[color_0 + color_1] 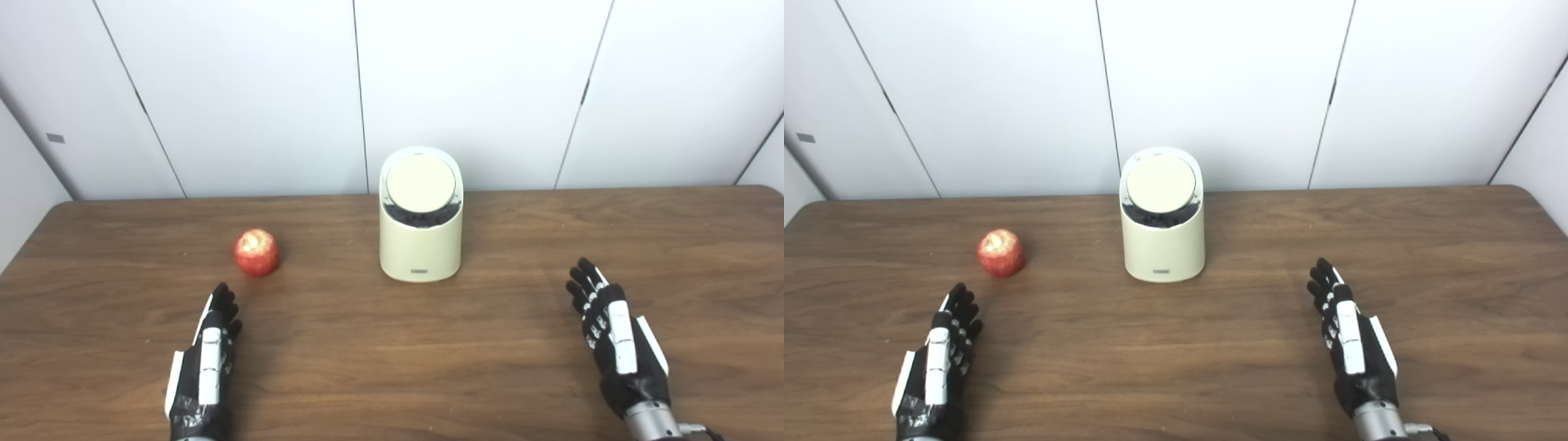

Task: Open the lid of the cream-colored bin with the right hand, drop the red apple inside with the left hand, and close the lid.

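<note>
The cream-colored bin (420,245) stands upright at the middle of the wooden table (392,343). Its round lid (421,184) lies tilted on top, with a dark gap showing along its near edge. A red apple (256,252) rests on the table to the left of the bin. My left hand (208,361) hovers above the table at the near left, open, its fingers stretched toward the apple and a short way from it. My right hand (612,334) is at the near right, open, fingers pointing up the table, well apart from the bin.
White wall panels (245,92) stand right behind the table's far edge. The table's left edge (24,245) curves in near the apple's side. Bare wood lies between both hands and in front of the bin.
</note>
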### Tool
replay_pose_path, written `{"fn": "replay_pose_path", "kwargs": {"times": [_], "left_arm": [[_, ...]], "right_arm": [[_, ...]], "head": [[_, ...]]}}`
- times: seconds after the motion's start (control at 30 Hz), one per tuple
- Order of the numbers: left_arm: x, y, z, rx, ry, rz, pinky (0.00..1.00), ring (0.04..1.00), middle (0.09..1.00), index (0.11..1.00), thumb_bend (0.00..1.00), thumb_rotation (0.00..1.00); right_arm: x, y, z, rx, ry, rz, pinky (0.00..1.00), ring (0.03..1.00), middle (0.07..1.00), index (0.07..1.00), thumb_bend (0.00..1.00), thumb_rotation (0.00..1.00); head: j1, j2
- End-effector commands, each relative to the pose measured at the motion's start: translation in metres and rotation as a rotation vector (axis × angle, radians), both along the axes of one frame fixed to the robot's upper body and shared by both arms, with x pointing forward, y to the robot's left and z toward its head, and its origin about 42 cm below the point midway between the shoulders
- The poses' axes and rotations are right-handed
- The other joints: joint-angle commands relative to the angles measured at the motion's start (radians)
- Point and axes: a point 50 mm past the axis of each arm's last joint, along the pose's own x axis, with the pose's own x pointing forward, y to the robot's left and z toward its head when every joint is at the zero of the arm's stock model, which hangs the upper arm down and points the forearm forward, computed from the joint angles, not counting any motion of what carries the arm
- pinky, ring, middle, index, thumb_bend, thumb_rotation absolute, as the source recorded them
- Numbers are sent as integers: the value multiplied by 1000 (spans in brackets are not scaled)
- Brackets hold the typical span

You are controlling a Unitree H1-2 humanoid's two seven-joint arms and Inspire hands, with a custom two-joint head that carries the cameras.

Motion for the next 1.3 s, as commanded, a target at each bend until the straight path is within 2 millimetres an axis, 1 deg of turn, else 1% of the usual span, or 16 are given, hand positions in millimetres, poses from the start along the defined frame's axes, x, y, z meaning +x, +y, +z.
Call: {"fn": "replay_pose_path", "kwargs": {"times": [0.0, 0.53, 0.63, 0.7, 0.73, 0.77, 0.8, 0.83, 0.87, 0.97, 1.0, 1.07, 1.1, 1.17, 1.23, 1.27], "left_arm": [[3, 0, 8, 5, -30, -9, 1000, 993, 983, 1000, 537, 934], [3, 0, 8, 7, -31, -7, 1000, 987, 976, 986, 553, 919], [3, 0, 8, 10, -29, -10, 1000, 988, 978, 987, 545, 928], [2, -1, 7, 13, -27, -13, 1000, 990, 977, 987, 560, 923], [2, -2, 7, 14, -25, -15, 1000, 990, 977, 988, 564, 922], [1, -2, 6, 15, -25, -18, 1000, 992, 977, 989, 567, 923], [1, -2, 6, 16, -25, -19, 1000, 994, 977, 991, 566, 925], [1, -2, 5, 17, -26, -20, 1000, 995, 978, 991, 566, 926], [1, -3, 3, 18, -28, -20, 1000, 991, 977, 991, 547, 931], [1, -6, 0, 8, -27, -17, 1000, 989, 977, 990, 521, 932], [1, -6, -1, 5, -26, -16, 1000, 990, 978, 990, 514, 930], [1, -8, -3, 3, -27, -16, 1000, 993, 981, 992, 515, 929], [1, -9, -4, 5, -28, -15, 1000, 993, 982, 993, 519, 931], [1, -11, -6, 10, -28, -11, 1000, 988, 979, 988, 531, 932], [0, -12, -7, 8, -27, -13, 1000, 987, 979, 982, 528, 942], [0, -12, -8, 5, -26, -15, 1000, 990, 983, 986, 524, 942]], "right_arm": [[7, 0, 16, -2, -79, 6, 1000, 949, 952, 947, 514, 999], [7, -1, 15, -11, -82, 8, 1000, 948, 952, 947, 531, 994], [6, -1, 15, -15, -83, 10, 1000, 948, 951, 946, 533, 982], [4, -1, 16, -26, -85, 17, 1000, 953, 956, 955, 556, 919], [4, -2, 16, -34, -85, 15, 1000, 954, 957, 957, 562, 906], [4, -2, 16, -39, -86, 14, 1000, 954, 957, 960, 600, 872], [4, -2, 15, -42, -87, 12, 1000, 949, 956, 963, 634, 839], [6, -4, 16, -43, -93, 12, 1000, 947, 955, 963, 646, 827], [8, -5, 17, -41, -98, 10, 1000, 948, 960, 963, 668, 803], [19, -8, 21, -50, -125, 3, 1000, 948, 959, 964, 677, 762], [22, -8, 23, -56, -137, 3, 991, 948, 958, 967, 672, 752], [29, -10, 27, -88, -154, 10, 976, 947, 957, 968, 676, 757], [33, -10, 31, -118, -160, 15, 969, 947, 958, 970, 682, 772], [41, -9, 41, -167, -171, 32, 958, 950, 958, 965, 721, 803], [50, -6, 51, -218, -199, 52, 965, 964, 964, 963, 758, 807], [52, -5, 53, -235, -209, 57, 967, 969, 967, 966, 770, 804]], "head": [[-1, 1], [-3, 2], [-6, -16], [-5, -32], [-6, -35], [-8, -45], [-8, -45], [-14, -64], [-15, -72], [-14, -102], [-13, -105], [-6, -128], [-5, -131], [0, -150], [2, -166], [2, -166]]}}
